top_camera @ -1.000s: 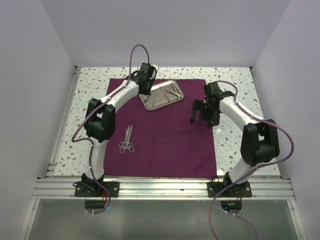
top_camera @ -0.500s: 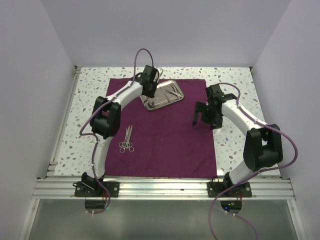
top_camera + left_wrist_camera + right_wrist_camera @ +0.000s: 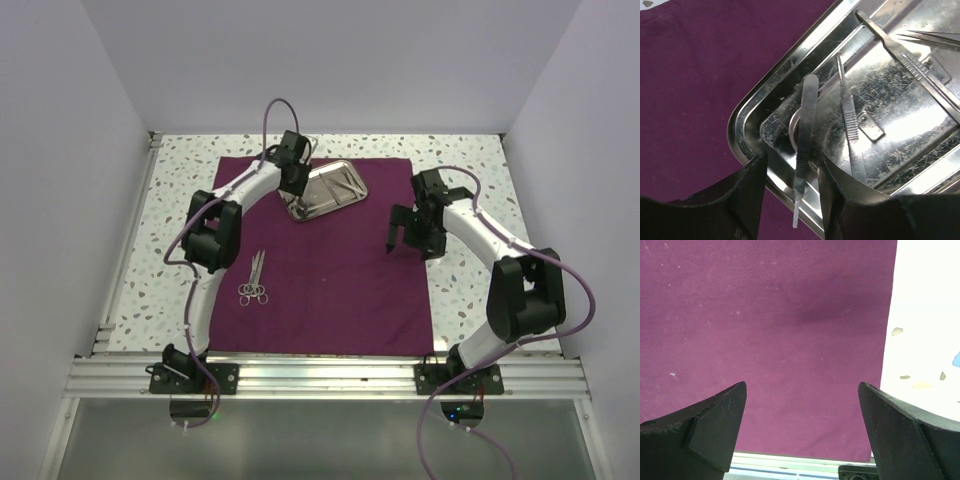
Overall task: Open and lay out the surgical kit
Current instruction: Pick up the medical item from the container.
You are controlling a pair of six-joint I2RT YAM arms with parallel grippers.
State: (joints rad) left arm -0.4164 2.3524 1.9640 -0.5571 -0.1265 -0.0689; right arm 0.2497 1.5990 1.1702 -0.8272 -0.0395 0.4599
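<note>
The maroon cloth lies spread flat on the table. The steel tray sits on its far part. My left gripper is low over the tray's near-left corner. In the left wrist view the left gripper is open. A thin silver instrument lies between its fingers and rests across the tray rim. Further thin tools lie in the tray. Scissors and forceps lie on the cloth's left part. My right gripper is open and empty above the cloth's right edge.
The speckled white tabletop borders the cloth on the left, right and far sides. White walls enclose the left, right and back. An aluminium rail runs along the near edge by the arm bases.
My left gripper has settled lower at the tray's near-left corner, and the tray has stayed in place. The right gripper has barely moved.
</note>
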